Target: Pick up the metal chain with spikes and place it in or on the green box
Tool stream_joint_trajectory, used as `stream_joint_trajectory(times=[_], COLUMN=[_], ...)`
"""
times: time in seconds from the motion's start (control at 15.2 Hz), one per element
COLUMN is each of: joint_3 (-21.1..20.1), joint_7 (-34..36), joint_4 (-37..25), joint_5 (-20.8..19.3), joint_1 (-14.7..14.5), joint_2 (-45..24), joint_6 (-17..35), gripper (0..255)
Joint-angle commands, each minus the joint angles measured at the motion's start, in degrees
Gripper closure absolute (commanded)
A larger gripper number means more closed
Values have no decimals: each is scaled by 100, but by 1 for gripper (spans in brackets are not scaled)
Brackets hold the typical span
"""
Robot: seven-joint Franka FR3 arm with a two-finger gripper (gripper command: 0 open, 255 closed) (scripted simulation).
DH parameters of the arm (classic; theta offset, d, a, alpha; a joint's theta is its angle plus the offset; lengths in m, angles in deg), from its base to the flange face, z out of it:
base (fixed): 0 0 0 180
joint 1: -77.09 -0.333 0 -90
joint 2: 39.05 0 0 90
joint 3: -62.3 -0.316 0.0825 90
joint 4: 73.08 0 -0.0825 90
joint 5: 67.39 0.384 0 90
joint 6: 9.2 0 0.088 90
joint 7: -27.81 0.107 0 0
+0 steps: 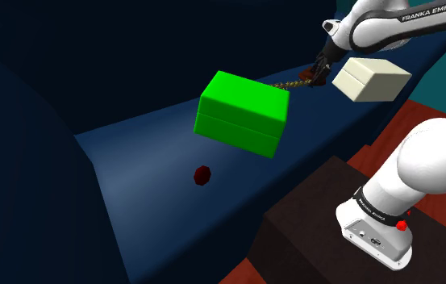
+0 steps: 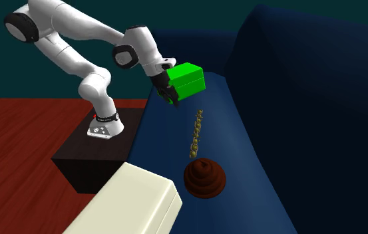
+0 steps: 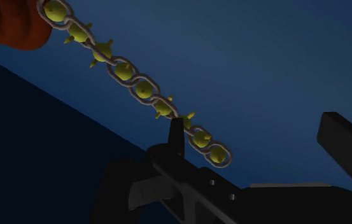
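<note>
**A:** Gripper (image 3: 255, 124) state?

**B:** Fingers (image 3: 176, 130) stand well apart, clamped on nothing. In the wrist view one end of the spiked chain (image 3: 133, 79) lies b/w them, just beside one finger. Can't tell if it touches.

**A:** Chain pos?

**B:** Flat on the dark blue sofa seat (image 2: 176, 153), stretched out straight. Grey links w/ yellow spiked balls. In the second exterior view its far end is near the green box (image 2: 187, 80). Its near end meets a brown swirl-shaped lump (image 2: 204, 178).

**A:** Gripper vs. box?

**B:** Same view: the gripper hangs above the seat, just left of the box, overlapping its lower left edge.

**A:** Other stuff?

**B:** A cream box (image 2: 136, 206) at near left, beside the lump. In the shoulder view a small dark red obj (image 1: 202, 175) lies on the seat, nearer than the green box. The arm's dark stand (image 2: 96, 156) sits on a red-brown floor (image 2: 16, 139), left of the sofa.
</note>
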Motion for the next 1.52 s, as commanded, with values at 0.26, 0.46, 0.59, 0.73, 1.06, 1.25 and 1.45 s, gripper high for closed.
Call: stream_joint_trajectory(times=[0.26,0.46,0.59,0.73,1.06,1.25,1.45], joint_3=[1624,2816,3280,3603,4758,4765,4765], joint_7=[-2162,-3580,-4008,-4244,-5088,-5083,-5082], joint_4=[-530,-964,-1079,-1109,-1225,-1225,-1225], joint_5=[457,1298,1667,1994,3152,3145,3145], joint_1=[-1108,-2255,-2741,-3102,-4396,-4402,-4403], joint_2=[-1240,-1869,-2089,-2286,-2820,-2817,-2817], joint_6=[1301,1745,1886,2026,2281,2282,2282], gripper=[0,0,0,0,0,0,0])
